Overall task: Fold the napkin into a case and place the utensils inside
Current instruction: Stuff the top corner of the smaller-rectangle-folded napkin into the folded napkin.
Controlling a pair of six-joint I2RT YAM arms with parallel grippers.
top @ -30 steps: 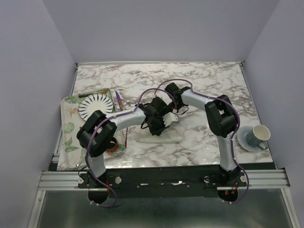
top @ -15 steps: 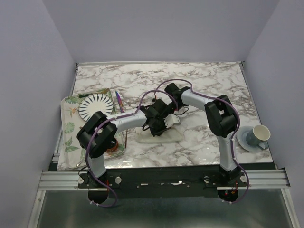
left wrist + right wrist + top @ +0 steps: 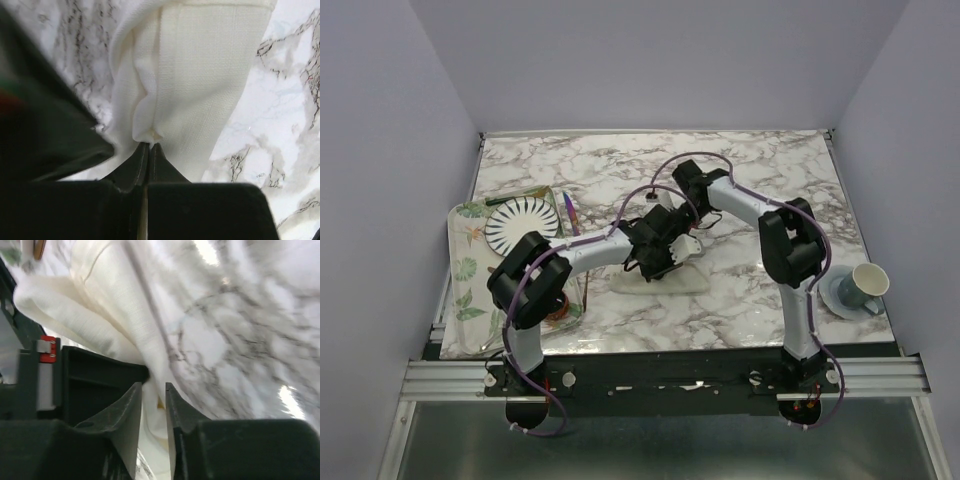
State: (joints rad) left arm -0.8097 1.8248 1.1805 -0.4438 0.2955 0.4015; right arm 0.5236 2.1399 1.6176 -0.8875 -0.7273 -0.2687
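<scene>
Arms converge mid-table; left gripper pinches the napkin fold tight; right gripper jaws stand slightly apart; open marble table beyond.

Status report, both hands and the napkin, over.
Left hand shut, pinching napkin fold. Right hand slightly open at napkin edge. Nothing in the way.

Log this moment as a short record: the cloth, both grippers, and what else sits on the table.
napkin: cream cloth, partly folded, lying mid-table on the marble table
left gripper: shut, pinching a fold at the napkin's edge
right gripper: jaws a little apart, cloth between them
plate: striped, on the leaf-patterned tray at the left
purple utensil: beside the plate, not in the napkin
cup: on a saucer at the right edge
</scene>
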